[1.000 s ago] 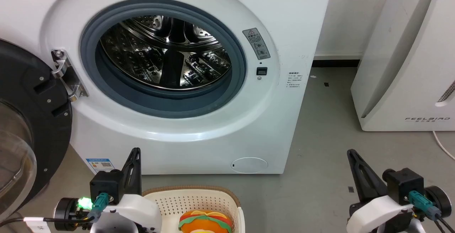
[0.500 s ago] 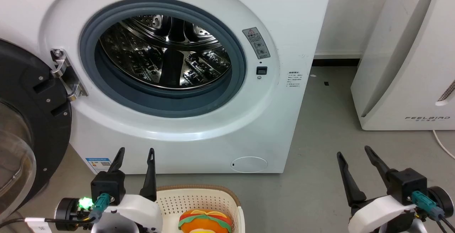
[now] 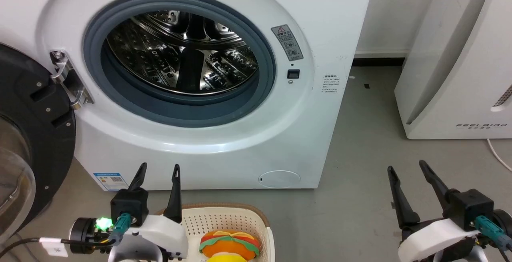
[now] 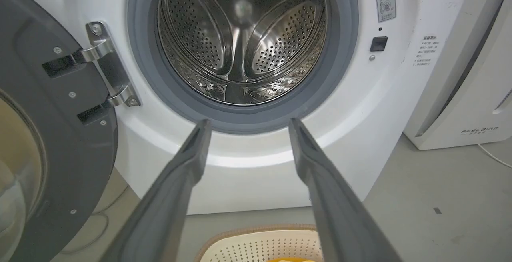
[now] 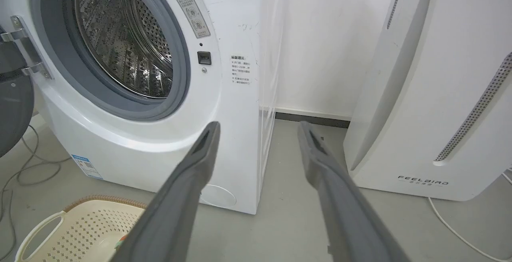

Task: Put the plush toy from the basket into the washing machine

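Pre-grasp step, nothing picked yet. Target plush toy [image 3: 229, 245] lies in basket [image 3: 224, 208], bottom centre of frame, below washing machine [image 3: 304, 134], port [image 3: 180, 54] open. Lower left, left pincer [image 3: 159, 167]; lower right, right pincer [image 3: 406, 166]: both parted, empty. Next, likely: left pincer dips into basket, closes on burger head

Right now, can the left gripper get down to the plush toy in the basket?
Probably yes: the left gripper is open and the plush toy lies uncovered in the basket right beside it, nothing between.
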